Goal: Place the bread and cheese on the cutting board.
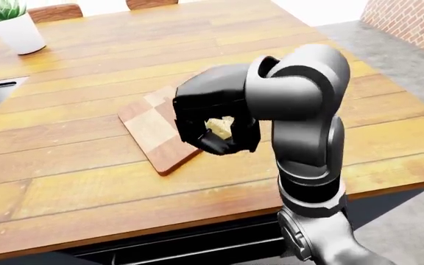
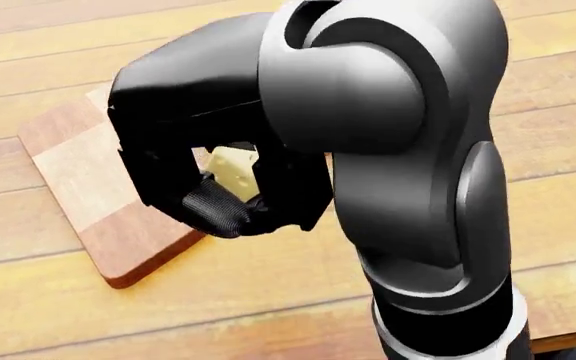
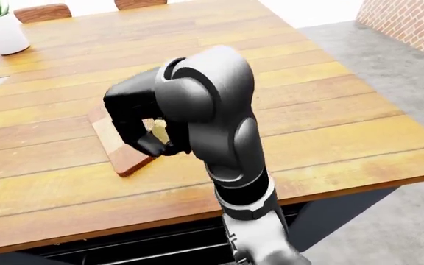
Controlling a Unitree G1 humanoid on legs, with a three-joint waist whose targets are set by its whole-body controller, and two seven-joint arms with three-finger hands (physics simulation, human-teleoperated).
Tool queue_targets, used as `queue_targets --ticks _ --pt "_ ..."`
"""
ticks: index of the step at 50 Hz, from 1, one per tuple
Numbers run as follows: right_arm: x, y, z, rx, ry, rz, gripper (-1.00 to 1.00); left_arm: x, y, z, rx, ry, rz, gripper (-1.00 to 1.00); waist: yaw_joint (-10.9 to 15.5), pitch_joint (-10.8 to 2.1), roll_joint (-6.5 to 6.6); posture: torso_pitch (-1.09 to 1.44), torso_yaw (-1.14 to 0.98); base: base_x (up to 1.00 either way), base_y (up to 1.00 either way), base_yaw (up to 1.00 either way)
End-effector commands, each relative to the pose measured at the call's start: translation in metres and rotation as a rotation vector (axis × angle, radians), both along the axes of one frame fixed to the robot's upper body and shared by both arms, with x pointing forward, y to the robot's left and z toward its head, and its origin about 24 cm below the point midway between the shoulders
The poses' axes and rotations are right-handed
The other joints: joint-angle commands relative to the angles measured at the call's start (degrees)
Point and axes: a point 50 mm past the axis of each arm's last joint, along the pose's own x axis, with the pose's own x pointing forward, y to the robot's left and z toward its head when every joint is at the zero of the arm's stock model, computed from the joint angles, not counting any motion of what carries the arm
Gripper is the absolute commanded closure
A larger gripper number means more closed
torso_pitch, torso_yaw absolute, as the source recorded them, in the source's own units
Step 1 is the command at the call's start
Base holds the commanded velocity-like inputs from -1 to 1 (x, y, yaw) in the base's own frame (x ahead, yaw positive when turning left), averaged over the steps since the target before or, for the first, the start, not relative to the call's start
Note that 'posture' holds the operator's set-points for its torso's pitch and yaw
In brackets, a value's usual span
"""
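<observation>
Right hand (image 2: 223, 176) raised over the cutting board's (image 2: 73, 169) near edge, black fingers (image 2: 213, 210) curled tight round the pale cheese (image 2: 233, 171) — bread hidden behind the arm, wooden table (image 1: 87, 182) beneath

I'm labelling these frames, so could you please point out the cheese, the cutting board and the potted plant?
cheese (image 2: 234, 171), head view, its pale face showing between the fingers.
cutting board (image 1: 151, 131), left-eye view, bare checkered top left of the robot hand.
potted plant (image 1: 18, 32), left-eye view, white pot wall.
</observation>
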Motion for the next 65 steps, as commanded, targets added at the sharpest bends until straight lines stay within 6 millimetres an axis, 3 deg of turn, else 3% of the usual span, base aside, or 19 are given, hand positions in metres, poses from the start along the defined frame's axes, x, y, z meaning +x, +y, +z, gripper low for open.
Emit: queue_targets --ticks 1,11,28,38,43,65 --pt "-0.005 0.002 0.017 0.023 -0.067 0.022 1.00 -0.007 -0.002 0.011 0.034 -0.057 0.011 -1.00 0.0 -1.24 0.45 0.00 0.00 0.00 0.00 0.00" --pt "0.026 0.017 0.047 0.023 -0.130 0.044 1.00 -0.008 -0.002 0.011 0.034 -0.056 0.012 -1.00 -0.3 -1.18 0.78 0.00 0.00 0.00 0.00 0.00" --pt "0.080 0.040 0.068 0.016 -0.183 0.095 1.00 -0.008 0.000 0.009 0.030 -0.056 0.015 -1.00 -0.3 -1.37 1.27 0.00 0.00 0.00 0.00 0.00" --pt "0.094 0.045 0.053 0.004 -0.208 0.096 1.00 -0.009 0.002 0.011 0.027 -0.061 0.020 -1.00 0.0 -1.29 1.37 0.00 0.00 0.00 0.00 0.00" --pt "0.100 0.047 0.036 -0.037 -0.216 0.094 1.00 -0.010 0.004 0.010 0.023 -0.061 0.023 -1.00 0.2 -1.29 1.42 0.00 0.00 0.00 0.00 0.00" --pt "0.107 0.061 0.006 0.008 -0.281 0.090 1.00 -0.012 0.006 0.007 0.016 -0.061 0.026 -1.00 1.2 -1.74 0.94 0.00 0.00 0.00 0.00 0.00"
